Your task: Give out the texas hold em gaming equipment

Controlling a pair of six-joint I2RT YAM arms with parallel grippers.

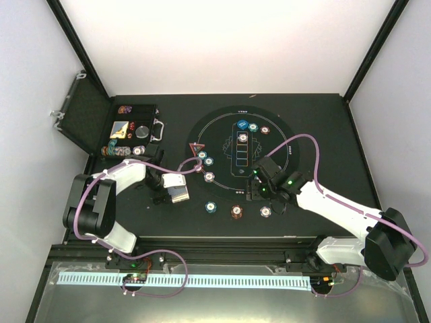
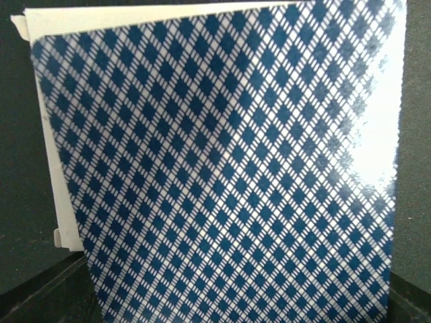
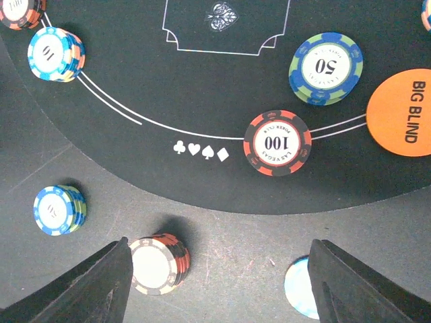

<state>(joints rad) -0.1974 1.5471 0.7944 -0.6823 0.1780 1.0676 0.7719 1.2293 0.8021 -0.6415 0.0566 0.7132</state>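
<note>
A: So, which step?
B: Dealing; my left gripper [image 1: 168,187] is clenched on the cards [image 2: 222,168], held just left of the mat [image 1: 222,131]; my right gripper [image 3: 220,249] hangs spread wide above the chips [image 3: 277,142].
A: Next?
B: Likely carry the cards to a seat; let go gently.

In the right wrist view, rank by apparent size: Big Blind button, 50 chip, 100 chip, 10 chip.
Big Blind button, though cropped
50 chip and 100 chip, too alike to rank
10 chip, smallest

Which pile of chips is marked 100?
The red-and-black pile beside the orange button; the blue-green pile reads 50, the blue-orange pile reads 10.
</note>
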